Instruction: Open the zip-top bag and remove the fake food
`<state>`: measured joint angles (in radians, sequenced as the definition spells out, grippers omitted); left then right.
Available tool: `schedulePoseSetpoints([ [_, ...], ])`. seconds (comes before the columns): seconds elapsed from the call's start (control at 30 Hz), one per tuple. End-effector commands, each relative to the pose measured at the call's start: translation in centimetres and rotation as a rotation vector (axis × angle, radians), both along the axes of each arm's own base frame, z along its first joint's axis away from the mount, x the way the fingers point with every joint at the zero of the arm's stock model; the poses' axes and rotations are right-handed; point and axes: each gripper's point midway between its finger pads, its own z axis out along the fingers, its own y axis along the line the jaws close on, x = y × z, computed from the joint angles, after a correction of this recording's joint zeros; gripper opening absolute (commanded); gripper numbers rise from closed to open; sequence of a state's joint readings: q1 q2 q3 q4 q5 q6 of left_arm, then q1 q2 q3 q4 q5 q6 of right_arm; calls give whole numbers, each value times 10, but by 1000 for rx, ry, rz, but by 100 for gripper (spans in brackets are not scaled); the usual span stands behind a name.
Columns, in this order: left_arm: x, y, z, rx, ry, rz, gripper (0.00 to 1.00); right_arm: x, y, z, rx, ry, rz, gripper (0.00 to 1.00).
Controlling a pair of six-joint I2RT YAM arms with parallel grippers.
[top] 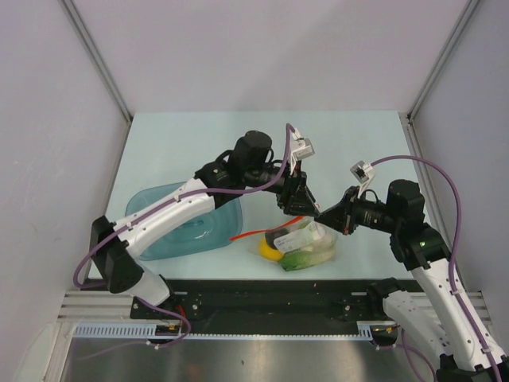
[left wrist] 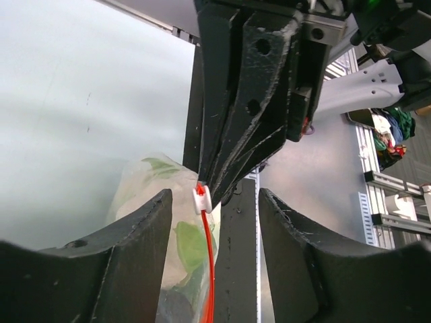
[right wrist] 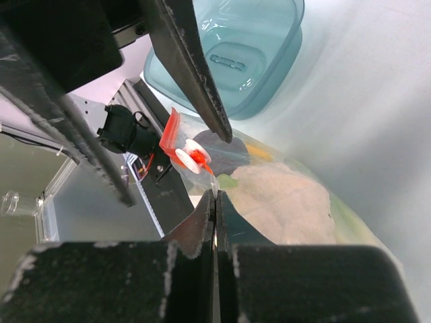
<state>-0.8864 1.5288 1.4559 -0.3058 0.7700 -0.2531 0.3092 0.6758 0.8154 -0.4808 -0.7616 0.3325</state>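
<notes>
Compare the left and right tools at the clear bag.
The left tool is open; the right tool is shut. The left straddles the white slider on the red zip strip; the right pinches the edge of the clear crinkly plastic bag beside it. Both are black and meet at the zip.

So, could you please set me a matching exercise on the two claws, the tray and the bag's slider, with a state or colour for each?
Things:
1 left claw
2 right claw
3 plastic tray
4 zip slider

Descriptions:
A teal
B shut on the zip-top bag at its corner
C white, on the red zip strip
D open, a finger on each side of the zip slider

Pairs: 1-D; 2-B; 3-A; 4-C
</notes>
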Motion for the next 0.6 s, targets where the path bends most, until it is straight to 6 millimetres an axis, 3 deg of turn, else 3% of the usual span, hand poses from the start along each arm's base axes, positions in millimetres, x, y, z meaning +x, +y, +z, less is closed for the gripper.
schedulePoseSetpoints([
  [0.0, 5, -4, 9, -8, -36, 4, 54, 0, 1, 14, 29, -50, 11, 0],
  [0.23, 4, -4, 3, 15, -29, -10, 24, 0, 1, 12, 33, -43, 8, 0],
  [0.33, 2, -2, 6, 8, -37, -14, 1, 0, 1, 13, 35, -44, 12, 0],
  [0.43, 0, -1, 9, -1, -45, -25, 0, 1, 1, 15, 31, -59, 16, 0],
  [0.57, -2, -1, 12, -11, -52, -38, 0, 2, 2, 17, 24, -58, 20, 8],
])
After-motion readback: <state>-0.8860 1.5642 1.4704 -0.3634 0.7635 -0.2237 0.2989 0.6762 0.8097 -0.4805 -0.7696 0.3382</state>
